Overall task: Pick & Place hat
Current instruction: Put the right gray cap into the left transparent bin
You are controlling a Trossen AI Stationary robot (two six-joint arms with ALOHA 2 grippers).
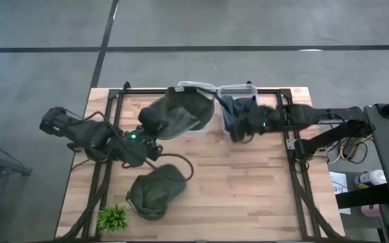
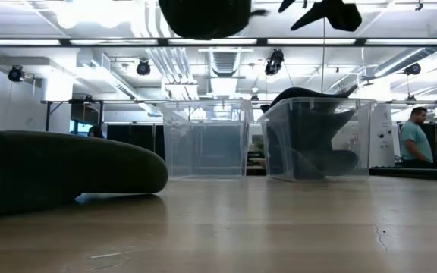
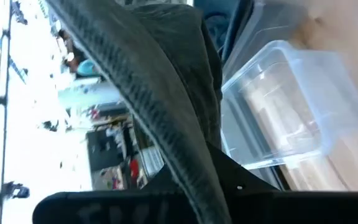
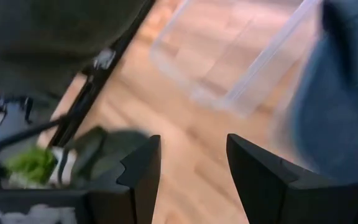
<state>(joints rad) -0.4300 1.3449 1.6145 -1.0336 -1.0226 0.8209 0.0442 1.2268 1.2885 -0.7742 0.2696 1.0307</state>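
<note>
A dark green hat (image 1: 179, 111) hangs in the air over the near rim of the left clear bin (image 1: 196, 86). My left gripper (image 1: 151, 132) is shut on it; the low view shows the hat (image 2: 203, 15) high above the table. My right gripper (image 4: 191, 168) stands open and empty, raised beside the right clear bin (image 1: 238, 90), which holds a dark blue hat (image 4: 340, 93). A second green hat (image 1: 155, 191) lies crown up on the table near the front. My left gripper holds the green hat by its stitched brim edge (image 3: 194, 168), pinched between the two fingers. The fingers come from the table's left side, slanting a little downward. The hat is lifted clear of the table and the bin and stretches away beyond the fingers.
The two clear bins (image 2: 207, 140) (image 2: 317, 140) stand side by side at the table's far edge. A small green plant (image 1: 112, 217) sits at the near left corner. Black frame rails (image 1: 296, 175) run along both sides. People stand in the room beyond.
</note>
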